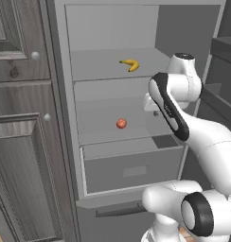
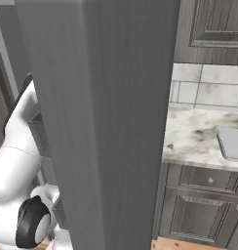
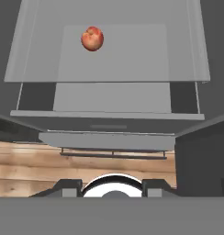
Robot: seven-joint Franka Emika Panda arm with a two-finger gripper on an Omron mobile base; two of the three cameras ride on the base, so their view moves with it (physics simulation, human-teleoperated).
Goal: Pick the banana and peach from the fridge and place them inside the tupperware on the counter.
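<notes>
The fridge [image 1: 63,118] stands open. A yellow banana [image 1: 130,64] lies on its upper shelf. One shelf lower sits the red-orange peach [image 1: 121,124], which the hand view has near its top left [image 3: 92,38]. My gripper [image 3: 111,187] is open and holds nothing; it hangs high above the shelf, in front of the peach and well apart from it. In the left base view my arm [image 1: 168,108] reaches into the fridge's right side and hides the fingers. The light-grey tupperware [image 2: 233,143] rests on the marbled counter [image 2: 194,136] at the right edge.
Below the peach's shelf a grey drawer [image 1: 131,168] is pulled out, seen too in the hand view [image 3: 109,97]. Dark wood-grain cabinets [image 1: 22,142] flank the fridge on the left. A tall grey panel [image 2: 106,122] blocks most of the right base view. Wood floor [image 3: 26,170] lies underneath.
</notes>
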